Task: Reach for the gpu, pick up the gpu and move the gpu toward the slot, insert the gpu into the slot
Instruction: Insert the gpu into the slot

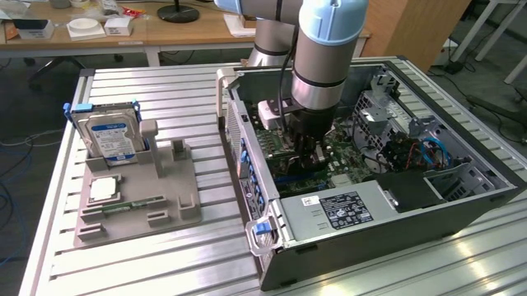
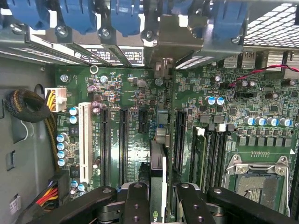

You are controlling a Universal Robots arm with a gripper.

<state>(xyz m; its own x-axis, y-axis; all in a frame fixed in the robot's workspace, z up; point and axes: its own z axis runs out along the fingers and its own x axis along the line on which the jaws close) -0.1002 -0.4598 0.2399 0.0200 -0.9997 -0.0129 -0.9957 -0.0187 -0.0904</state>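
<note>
Green gpu (image 2: 157, 177), one, edge-on in one gripper (image 2: 159, 198) above motherboard (image 2: 140, 88).

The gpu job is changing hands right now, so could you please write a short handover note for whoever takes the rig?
Gripper: shut on the gpu, holding it edge-on between the fingers, low inside the open computer case.
Gpu: over the motherboard, its metal bracket at the rear slot openings of the case; it runs along the slot line. Whether it is seated cannot be told.
Done: reach, pick-up and carry to the slot.
Left: confirming the insert, then release.
The hard drive and memory stick sit on the grey holder outside the case.
</note>
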